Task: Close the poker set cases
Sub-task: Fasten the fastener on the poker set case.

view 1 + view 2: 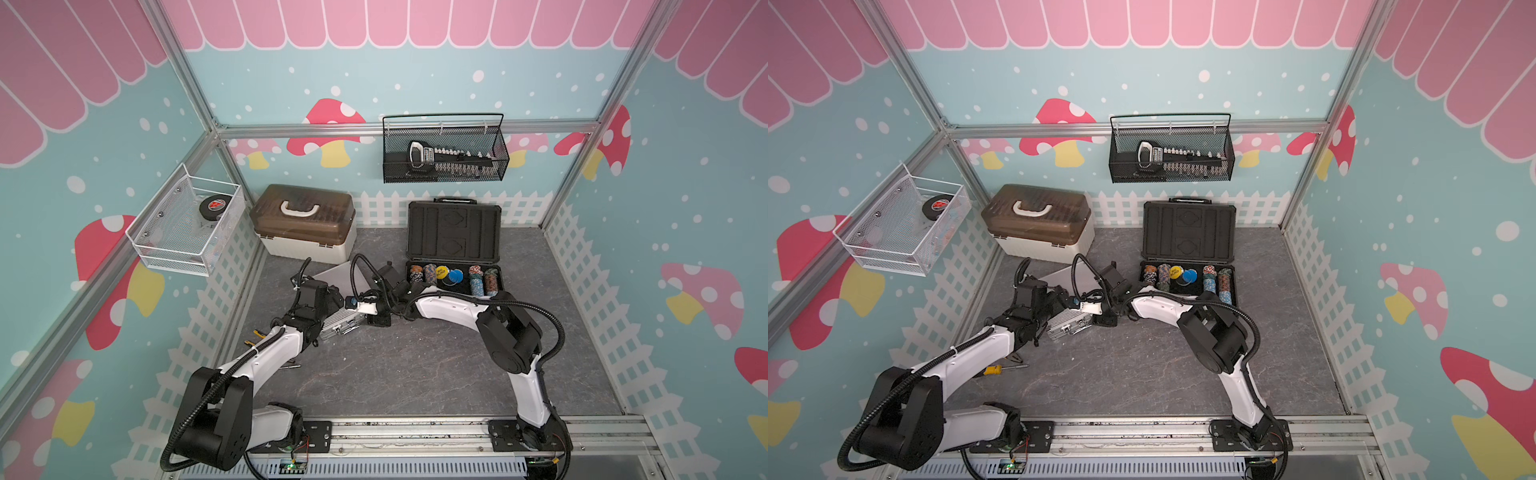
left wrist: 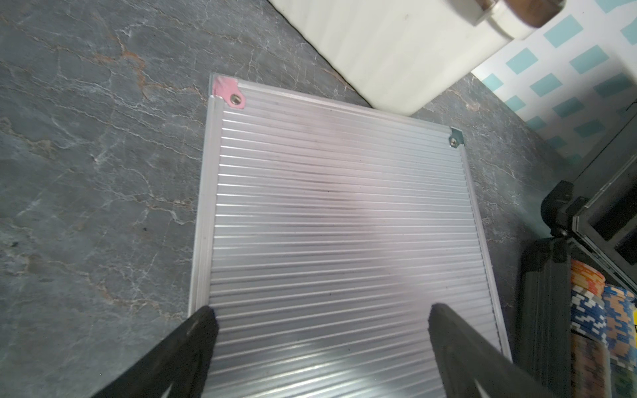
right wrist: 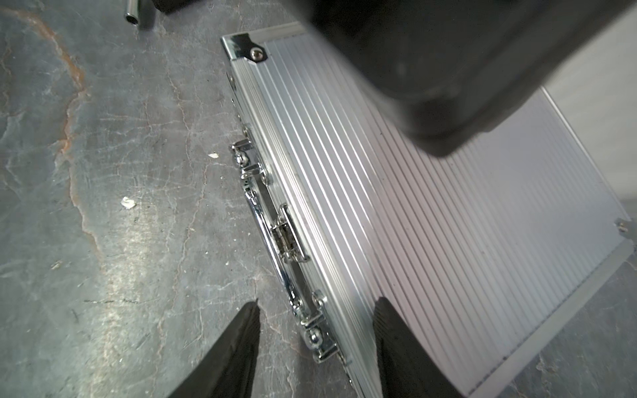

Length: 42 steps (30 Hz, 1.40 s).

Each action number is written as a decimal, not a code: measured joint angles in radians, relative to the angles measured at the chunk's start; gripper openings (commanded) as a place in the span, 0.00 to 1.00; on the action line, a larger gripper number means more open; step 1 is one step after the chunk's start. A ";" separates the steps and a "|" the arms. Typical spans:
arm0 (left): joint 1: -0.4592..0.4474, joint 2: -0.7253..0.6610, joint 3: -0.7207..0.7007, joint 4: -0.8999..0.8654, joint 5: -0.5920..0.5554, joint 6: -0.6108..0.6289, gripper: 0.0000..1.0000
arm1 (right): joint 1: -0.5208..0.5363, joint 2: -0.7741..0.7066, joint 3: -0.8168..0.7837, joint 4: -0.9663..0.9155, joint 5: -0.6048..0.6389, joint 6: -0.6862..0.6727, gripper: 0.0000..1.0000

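1. Right of centre in both top views, towards the back wall, we see the larger dark-grey case [image 1: 454, 230] wide open. Its lid stands upright by the white fence [image 1: 386, 208] and the chips [image 1: 453, 279] lie bare in the base. Neither arm is at it, so we judge this half of the task not yet begun
2. Near the middle of both top views, left of the dark case, the small silver case [image 1: 340, 323] lies flat on the table [image 1: 415, 365] with its ribbed lid down on the base; we take this one as shut, or all but
3. Over that lid, the left gripper [image 2: 322, 310] hovers with its fingers spread wide and nothing between them
4. At the front edge of the silver case, the right gripper [image 3: 319, 301] has its fingers apart too, one over the table and one over the lid, clamped on nothing
5. Smallest is the chrome clasp [image 3: 287, 237] on that edge: we cannot tell whether it is snapped home, so it may yet need fastening
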 measured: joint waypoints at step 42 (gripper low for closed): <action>0.012 0.000 -0.010 0.020 0.002 0.000 0.97 | 0.039 0.057 0.042 0.120 0.068 0.161 0.37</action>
